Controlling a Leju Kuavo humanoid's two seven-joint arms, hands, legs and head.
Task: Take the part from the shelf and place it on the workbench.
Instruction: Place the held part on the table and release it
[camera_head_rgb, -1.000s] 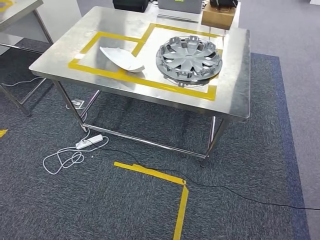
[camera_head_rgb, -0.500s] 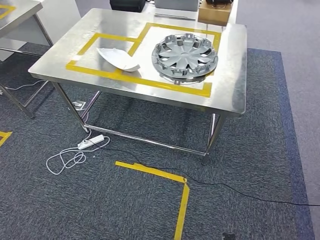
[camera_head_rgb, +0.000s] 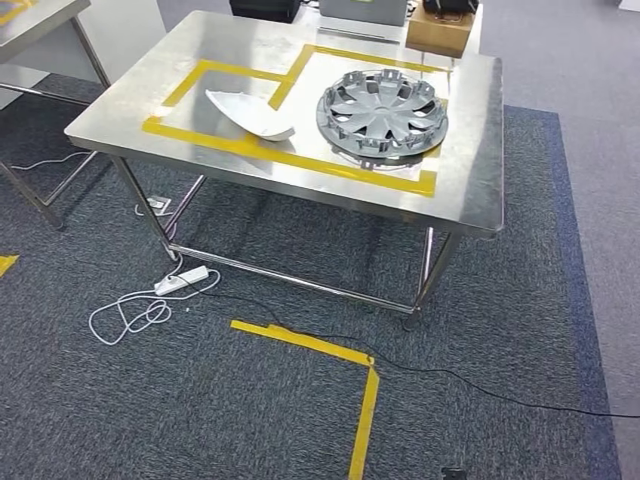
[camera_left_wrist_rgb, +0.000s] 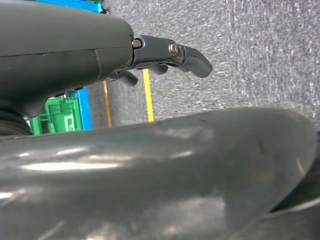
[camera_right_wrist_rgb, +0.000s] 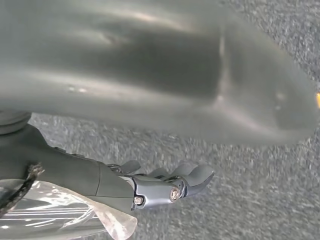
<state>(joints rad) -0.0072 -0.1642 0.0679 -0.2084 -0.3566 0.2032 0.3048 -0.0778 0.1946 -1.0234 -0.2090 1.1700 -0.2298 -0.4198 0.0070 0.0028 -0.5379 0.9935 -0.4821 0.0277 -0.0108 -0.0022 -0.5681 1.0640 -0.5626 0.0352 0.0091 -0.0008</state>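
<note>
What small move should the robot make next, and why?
Probably turn from the table to find the shelf. The left hand and the right hand hang over carpet and hold nothing. A hubcap and a white part already lie on the table.

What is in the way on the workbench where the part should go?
A hubcap fills the right taped box; a white curved piece lies in the left one. The workbench has bare steel around them.
</note>
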